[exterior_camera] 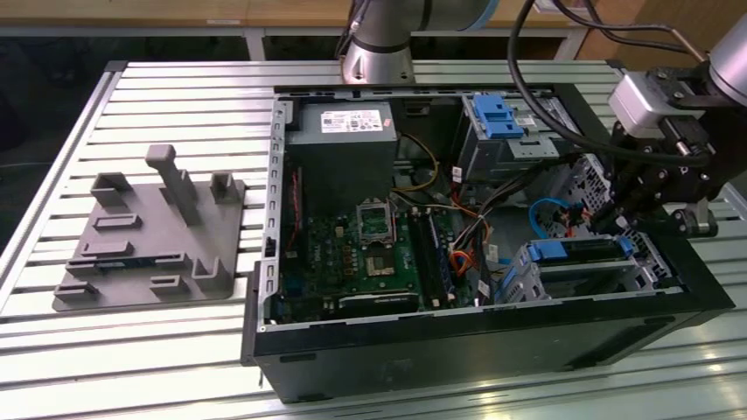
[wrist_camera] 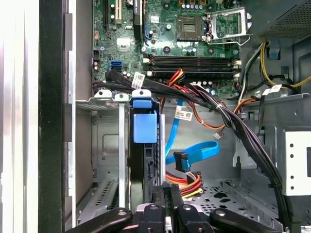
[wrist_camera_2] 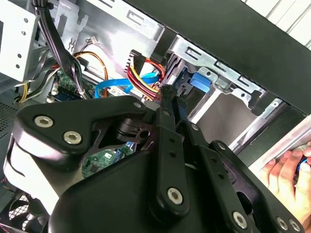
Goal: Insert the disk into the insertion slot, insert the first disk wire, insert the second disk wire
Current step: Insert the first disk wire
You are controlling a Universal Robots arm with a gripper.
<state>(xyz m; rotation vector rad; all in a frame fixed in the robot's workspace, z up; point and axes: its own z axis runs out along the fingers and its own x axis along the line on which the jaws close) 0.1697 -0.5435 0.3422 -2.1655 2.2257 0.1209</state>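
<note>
A pale grey table (exterior_camera: pixel 175 87) of long metal slats spreads beneath the pincer (exterior_camera: pixel 624 226) and out on all sides of it. Well apart from the pincer, toward the exterior view's left, a grey fixture plate (exterior_camera: pixel 140 254) with upright pegs lies flat on the slats. Beyond the table's far edge, behind the pincer, run a white rail (exterior_camera: pixel 152 31) and wood-coloured panels (exterior_camera: pixel 233 10). Dark floor (exterior_camera: pixel 35 96) shows past the far corner. Overhead light glares off the nearer slats (exterior_camera: pixel 117 367).

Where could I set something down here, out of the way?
The slatted table is bare in front of and behind the grey fixture plate, on the exterior view's left of the computer case. Inside it, cables and the gripper crowd the insertion slot.
</note>
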